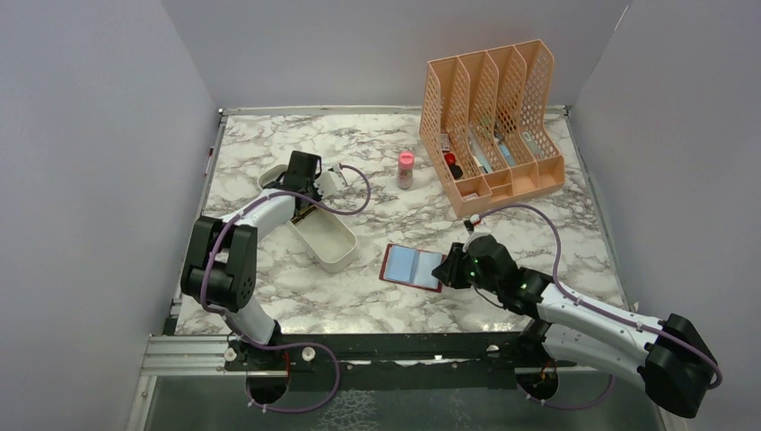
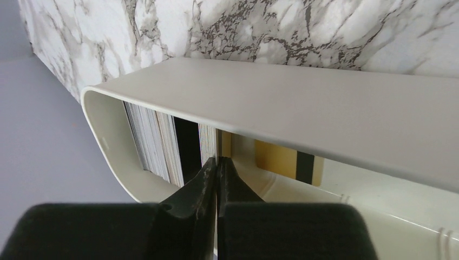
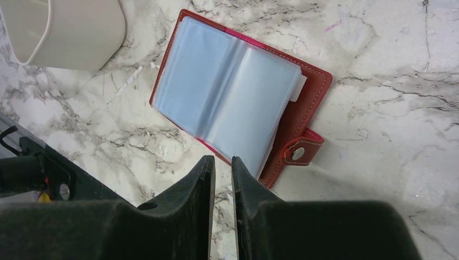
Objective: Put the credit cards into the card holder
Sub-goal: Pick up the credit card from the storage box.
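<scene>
Card holder, where's it sitting?

Red one, lying open on the marble surface, clear sleeves up, snap tab sticking out at one edge. It's near the white bin, to its right.

Right gripper?

Hovering at the holder's edge. Fingers narrow, small gap, nothing between them.

Credit cards?

Standing on edge inside the bin in a packed row. A gold card with a dark stripe sits further along.

Left gripper?

Down in the bin at the end of the row, fingers pressed together. Might be pinching a card edge, but the wrist view is too tight to tell.

Anything else?

Peach file organiser back right, pink-capped bottle just left of it.
</scene>
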You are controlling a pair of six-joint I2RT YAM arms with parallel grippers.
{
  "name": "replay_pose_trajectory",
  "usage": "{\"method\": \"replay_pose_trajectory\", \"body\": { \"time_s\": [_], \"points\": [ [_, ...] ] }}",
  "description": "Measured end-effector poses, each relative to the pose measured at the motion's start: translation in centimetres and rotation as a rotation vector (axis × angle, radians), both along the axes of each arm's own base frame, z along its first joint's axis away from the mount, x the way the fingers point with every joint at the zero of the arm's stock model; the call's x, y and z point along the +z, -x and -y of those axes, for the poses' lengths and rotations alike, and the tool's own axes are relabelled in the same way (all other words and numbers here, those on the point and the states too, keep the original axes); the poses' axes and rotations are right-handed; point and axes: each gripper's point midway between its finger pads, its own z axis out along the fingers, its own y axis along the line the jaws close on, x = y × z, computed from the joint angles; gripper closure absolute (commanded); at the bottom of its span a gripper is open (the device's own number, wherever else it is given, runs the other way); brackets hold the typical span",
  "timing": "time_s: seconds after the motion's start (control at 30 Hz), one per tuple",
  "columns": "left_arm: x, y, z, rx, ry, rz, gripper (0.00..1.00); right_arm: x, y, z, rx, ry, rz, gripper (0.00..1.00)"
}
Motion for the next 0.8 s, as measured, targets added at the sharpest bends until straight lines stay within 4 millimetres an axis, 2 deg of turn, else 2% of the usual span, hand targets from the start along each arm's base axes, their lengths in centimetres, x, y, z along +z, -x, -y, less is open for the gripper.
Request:
{"method": "replay_pose_trajectory", "body": {
  "time_s": [0.2,0.53,0.63,0.8],
  "points": [
    [0.6,0.8,0.6,0.012,0.053,-0.021,1.00,0.0,0.0,0.0,0.000,0.000,0.000,0.77],
    [5.2,1.4,2.4,0.068,0.235,0.078,1.00,0.1,0.0,0.0,0.000,-0.004,0.002,0.77],
    [7.8,1.6,4.1,0.051,0.318,0.142,1.00,0.2,0.0,0.0,0.000,-0.007,0.004,0.77],
    [15.3,2.6,7.1,-0.008,0.535,0.337,1.00,0.3,0.1,0.0,-0.003,-0.009,0.001,0.77]
  ]
}}
